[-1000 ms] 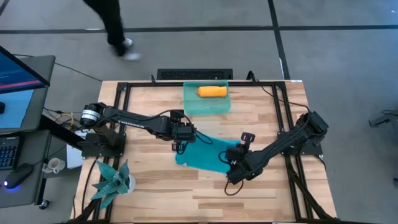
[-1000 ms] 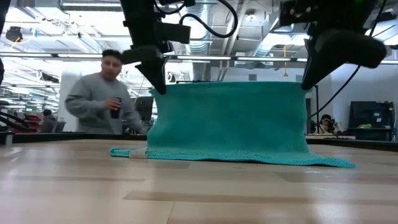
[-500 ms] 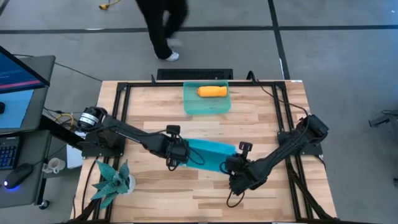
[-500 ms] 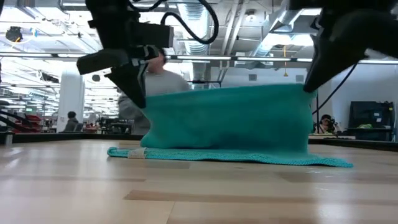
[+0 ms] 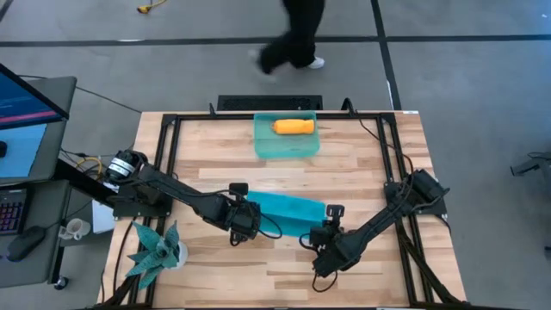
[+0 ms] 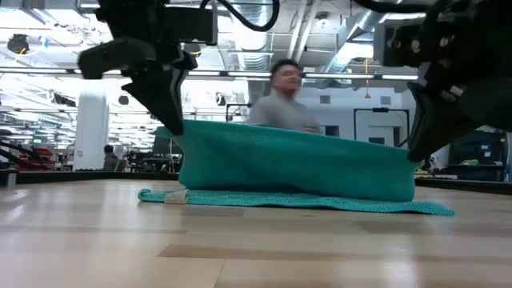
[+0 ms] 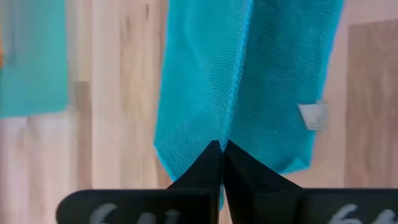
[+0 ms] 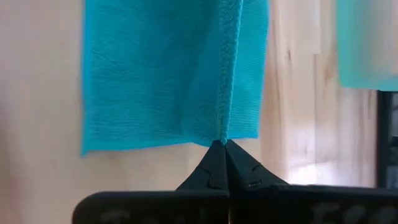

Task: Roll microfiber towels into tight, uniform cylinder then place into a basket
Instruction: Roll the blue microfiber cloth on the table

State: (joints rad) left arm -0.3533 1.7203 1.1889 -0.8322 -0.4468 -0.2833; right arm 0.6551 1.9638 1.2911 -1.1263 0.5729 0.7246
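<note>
Pale wood-plank table (image 5: 362,164) inside a black metal frame (image 5: 172,120), open workshop floor behind with a person (image 6: 284,104) passing the far edge; spiky teal plant (image 5: 155,250) at the near-left corner. Left gripper (image 5: 244,226) has its fingers pressed together on one corner of the teal towel (image 5: 284,211), whose small white tag (image 7: 313,116) bears no readable writing, and the right gripper (image 5: 325,244) pinches the opposite corner likewise, so the upper edge hangs lifted between them while the lower part lies on the table. Sea-green basket (image 5: 288,146) stands at the far edge, well apart, with the orange towel (image 5: 294,127) rolled inside it.
</note>
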